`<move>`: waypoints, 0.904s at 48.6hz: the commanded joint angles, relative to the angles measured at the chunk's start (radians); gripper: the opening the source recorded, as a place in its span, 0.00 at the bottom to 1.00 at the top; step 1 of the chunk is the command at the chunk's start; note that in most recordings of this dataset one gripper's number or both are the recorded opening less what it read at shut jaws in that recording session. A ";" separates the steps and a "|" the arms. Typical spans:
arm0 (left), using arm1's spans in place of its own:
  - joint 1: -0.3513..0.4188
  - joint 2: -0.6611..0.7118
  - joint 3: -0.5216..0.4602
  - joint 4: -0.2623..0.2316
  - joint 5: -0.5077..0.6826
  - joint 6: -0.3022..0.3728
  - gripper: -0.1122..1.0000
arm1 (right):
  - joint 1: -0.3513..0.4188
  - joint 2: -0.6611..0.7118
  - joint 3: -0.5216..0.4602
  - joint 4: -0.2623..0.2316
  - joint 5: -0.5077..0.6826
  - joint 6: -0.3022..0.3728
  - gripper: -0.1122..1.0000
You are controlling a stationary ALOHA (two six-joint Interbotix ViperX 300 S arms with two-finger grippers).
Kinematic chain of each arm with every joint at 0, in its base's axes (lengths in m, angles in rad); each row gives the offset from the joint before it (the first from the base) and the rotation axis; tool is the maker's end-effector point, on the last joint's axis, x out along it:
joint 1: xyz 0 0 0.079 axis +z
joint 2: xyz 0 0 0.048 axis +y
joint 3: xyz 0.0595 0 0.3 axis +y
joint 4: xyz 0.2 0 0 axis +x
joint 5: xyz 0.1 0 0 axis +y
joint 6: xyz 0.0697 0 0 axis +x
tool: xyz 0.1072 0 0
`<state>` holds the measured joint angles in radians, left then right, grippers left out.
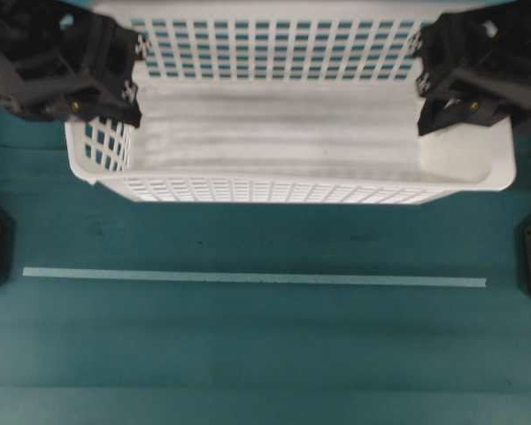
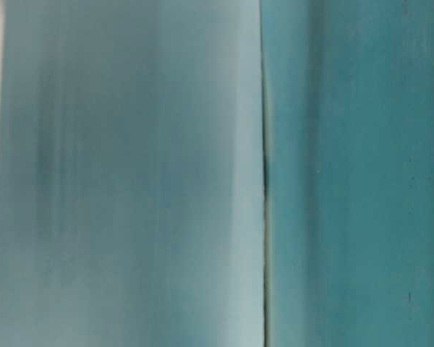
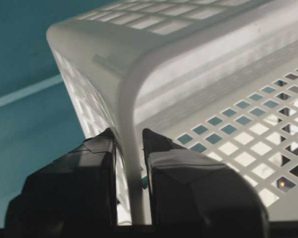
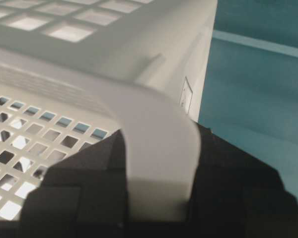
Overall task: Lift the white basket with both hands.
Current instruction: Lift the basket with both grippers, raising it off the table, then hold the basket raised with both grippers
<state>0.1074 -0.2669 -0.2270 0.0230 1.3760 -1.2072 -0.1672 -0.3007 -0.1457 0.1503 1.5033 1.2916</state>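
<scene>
White basket (image 1: 292, 146) fills the far half of the overhead view, large and close to the camera, so it looks raised off the teal table (image 1: 248, 354); its far rim runs off the top edge. It appears tilted, the near wall lower than the far one, its solid floor bare. The left gripper (image 3: 130, 163) has its jaws nearly closed, pinching the rim of the left short wall, one finger inside and one outside. The right gripper (image 4: 159, 173) clamps the broad rim of the right short wall the same way, jaws drawn in on the plastic.

Both holds are thin pinches on smooth, rounded rim, so my worry is slip: if one arm rises faster than the other, the basket could twist, swing on those two points, or pull free at one end. The flexible wall might also bow under the squeeze.

A pale tape line (image 1: 248, 278) crosses the table nearer the camera. The table-level view shows only blurred teal panels and tells nothing useful. From overhead, both grippers' fingertips are hidden under their black bodies.
</scene>
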 commanded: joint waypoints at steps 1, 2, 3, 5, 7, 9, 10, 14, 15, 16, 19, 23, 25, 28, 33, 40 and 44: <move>-0.005 0.029 -0.112 0.005 -0.011 0.080 0.17 | 0.049 0.029 -0.077 0.005 0.009 -0.029 0.27; -0.005 0.035 -0.123 0.005 -0.006 0.084 0.17 | 0.051 0.032 -0.083 0.002 0.015 -0.029 0.27; -0.005 0.038 -0.137 0.005 -0.003 0.091 0.17 | 0.051 0.034 -0.091 0.000 0.020 -0.029 0.27; -0.003 0.049 -0.158 0.005 0.008 0.101 0.17 | 0.052 0.037 -0.103 0.000 0.026 -0.029 0.27; -0.005 0.057 -0.178 0.005 0.020 0.109 0.17 | 0.054 0.038 -0.117 0.000 0.026 -0.029 0.27; -0.005 0.064 -0.196 0.005 0.037 0.115 0.17 | 0.055 0.041 -0.133 -0.003 0.026 -0.031 0.27; -0.005 0.069 -0.204 0.005 0.044 0.115 0.17 | 0.057 0.043 -0.140 -0.003 0.028 -0.029 0.27; -0.003 0.084 -0.232 0.005 0.075 0.123 0.17 | 0.061 0.051 -0.161 -0.003 0.031 -0.032 0.27; -0.005 0.087 -0.236 0.005 0.080 0.124 0.17 | 0.063 0.052 -0.164 -0.003 0.031 -0.032 0.27; -0.005 0.089 -0.242 0.005 0.084 0.126 0.17 | 0.063 0.055 -0.167 -0.003 0.031 -0.032 0.27; -0.008 0.095 -0.252 0.003 0.094 0.127 0.17 | 0.066 0.061 -0.173 -0.003 0.031 -0.034 0.27; -0.008 0.098 -0.259 0.005 0.097 0.129 0.17 | 0.066 0.066 -0.176 -0.003 0.028 -0.041 0.27; -0.006 0.100 -0.261 0.003 0.097 0.129 0.17 | 0.066 0.066 -0.176 -0.003 0.028 -0.046 0.27; -0.006 0.100 -0.261 0.005 0.097 0.129 0.17 | 0.066 0.064 -0.176 -0.003 0.028 -0.049 0.27; -0.006 0.100 -0.262 0.003 0.097 0.129 0.17 | 0.066 0.064 -0.175 -0.003 0.028 -0.051 0.27; -0.008 0.103 -0.262 0.005 0.097 0.129 0.17 | 0.066 0.063 -0.172 -0.009 0.031 -0.055 0.27; -0.006 0.103 -0.261 0.003 0.097 0.129 0.17 | 0.066 0.061 -0.169 -0.009 0.031 -0.055 0.27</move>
<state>0.1074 -0.1871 -0.4418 0.0291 1.5110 -1.1428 -0.1580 -0.2684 -0.2853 0.1273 1.5631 1.2916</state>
